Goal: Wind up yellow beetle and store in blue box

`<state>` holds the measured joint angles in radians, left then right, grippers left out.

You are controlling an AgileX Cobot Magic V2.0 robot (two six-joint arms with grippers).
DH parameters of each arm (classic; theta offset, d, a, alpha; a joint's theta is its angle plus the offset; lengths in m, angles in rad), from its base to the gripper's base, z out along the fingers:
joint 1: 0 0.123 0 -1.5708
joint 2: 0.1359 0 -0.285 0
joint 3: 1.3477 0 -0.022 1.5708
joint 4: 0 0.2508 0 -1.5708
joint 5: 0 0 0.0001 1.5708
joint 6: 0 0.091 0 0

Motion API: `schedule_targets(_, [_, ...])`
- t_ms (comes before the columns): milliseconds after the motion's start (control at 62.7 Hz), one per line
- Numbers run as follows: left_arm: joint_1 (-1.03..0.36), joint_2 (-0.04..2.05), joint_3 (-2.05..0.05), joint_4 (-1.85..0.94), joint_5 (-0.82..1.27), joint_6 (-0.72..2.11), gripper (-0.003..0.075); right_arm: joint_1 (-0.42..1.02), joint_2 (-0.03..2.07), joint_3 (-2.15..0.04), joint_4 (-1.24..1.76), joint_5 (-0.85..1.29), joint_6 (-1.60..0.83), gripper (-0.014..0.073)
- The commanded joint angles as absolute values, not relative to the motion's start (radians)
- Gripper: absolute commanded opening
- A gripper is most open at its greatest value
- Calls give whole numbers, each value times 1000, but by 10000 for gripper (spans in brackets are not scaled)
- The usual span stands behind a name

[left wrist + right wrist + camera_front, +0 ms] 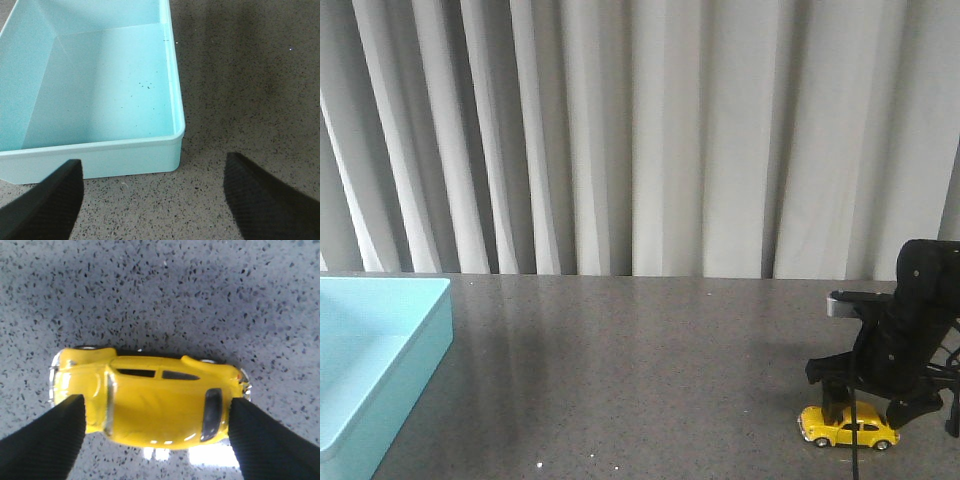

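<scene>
Two tools: right tool (155, 440) lowered, fingers straddling the yellow beetle (150, 400) lengthwise; left tool (152, 200) wide open, empty.

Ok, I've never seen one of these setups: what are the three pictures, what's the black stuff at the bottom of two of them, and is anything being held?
It is a two-armed table robot. The front view looks forward over a speckled grey table toward a curtain. The other two come from cameras on each wrist, and the black shapes are that arm's tool fingers.

The left tool is open, hovering by a corner of the empty blue box.

The right tool has a finger at each end of the yellow beetle, a toy car standing on its wheels. The fingers are not squeezing it yet.
</scene>
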<state>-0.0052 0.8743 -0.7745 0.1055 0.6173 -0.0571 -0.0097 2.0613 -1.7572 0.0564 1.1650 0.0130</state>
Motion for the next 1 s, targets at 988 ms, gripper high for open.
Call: schedule_targets(988, [-11, 870, -806, 107, 558, -60, 557, -413, 2040, -1786, 68, 1220, -263, 565])
